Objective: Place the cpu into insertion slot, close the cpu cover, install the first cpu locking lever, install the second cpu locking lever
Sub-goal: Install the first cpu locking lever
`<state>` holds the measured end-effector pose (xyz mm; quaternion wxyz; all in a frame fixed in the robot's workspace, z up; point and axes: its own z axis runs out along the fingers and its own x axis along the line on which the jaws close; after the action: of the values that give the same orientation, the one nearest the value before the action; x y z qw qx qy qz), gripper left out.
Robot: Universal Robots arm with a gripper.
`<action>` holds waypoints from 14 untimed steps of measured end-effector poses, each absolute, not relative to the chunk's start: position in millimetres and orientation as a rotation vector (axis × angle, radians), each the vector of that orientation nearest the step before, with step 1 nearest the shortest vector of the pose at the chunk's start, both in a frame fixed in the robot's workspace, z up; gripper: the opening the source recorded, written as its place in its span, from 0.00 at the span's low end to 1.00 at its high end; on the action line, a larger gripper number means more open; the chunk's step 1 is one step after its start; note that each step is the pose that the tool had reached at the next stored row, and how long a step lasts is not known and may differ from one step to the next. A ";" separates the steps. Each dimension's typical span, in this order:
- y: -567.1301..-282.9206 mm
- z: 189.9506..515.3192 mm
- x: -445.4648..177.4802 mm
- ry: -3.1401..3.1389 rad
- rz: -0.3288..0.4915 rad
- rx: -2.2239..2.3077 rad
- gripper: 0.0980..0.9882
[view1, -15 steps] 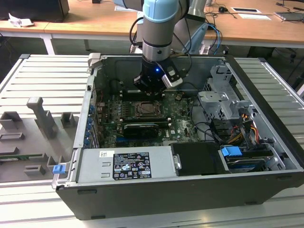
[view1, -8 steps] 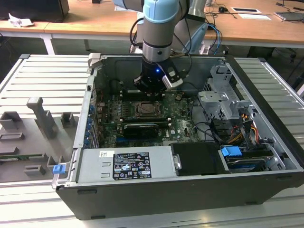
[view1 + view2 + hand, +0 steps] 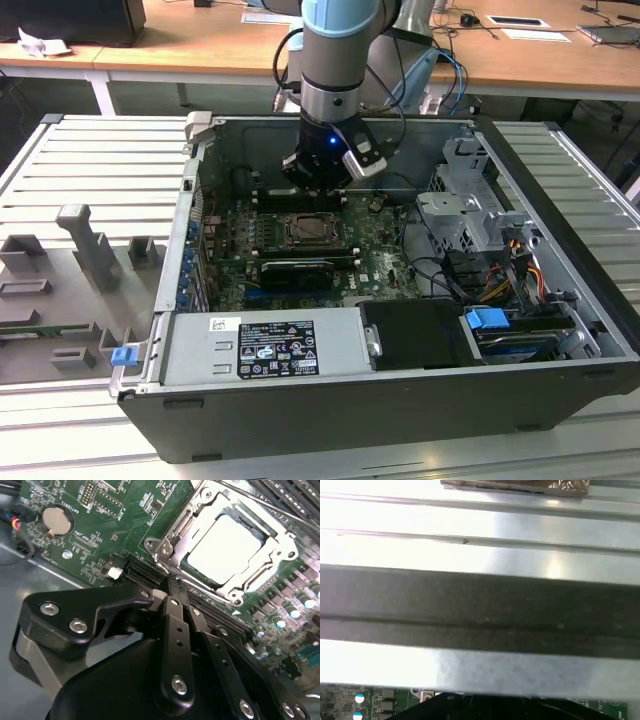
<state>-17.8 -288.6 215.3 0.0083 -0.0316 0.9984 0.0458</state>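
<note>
The cpu point(image 3: 226, 548) showed a pale, flat, silver-grey square face, bright under the light. It lay seated in the slot point(image 3: 190, 569), a dark square socket on the green board point(image 3: 107, 517). The cover point(image 3: 280, 542), a thin silver frame with a cut-out centre, lay down flat around the chip, its rim framing the pale face on all sides. A thin lever point(image 3: 260, 502) ran along one side of the socket.

In the second wrist view the gripper point(image 3: 175, 582) had its two black fingers point(image 3: 176, 630) pressed together with no gap at the tips and nothing between them. The tips stood just beside the corner of the cover, over a long black connector point(image 3: 150, 572), apart from the chip itself. A round coin cell point(image 3: 56, 520) sat farther off on the board.

In the exterior view the gripper point(image 3: 318, 182) hung inside the open case point(image 3: 330, 415), just behind the socket point(image 3: 312, 230) in the middle of the board.
</note>
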 end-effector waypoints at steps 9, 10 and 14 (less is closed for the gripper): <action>-293.4 215.1 -17.7 3.120 0.143 -0.099 0.01; -294.0 215.1 -17.7 3.120 0.143 -0.099 0.01; -296.1 215.1 -17.8 3.120 0.143 -0.099 0.01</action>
<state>-17.8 -296.1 215.1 0.0083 -0.0315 0.9984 0.0458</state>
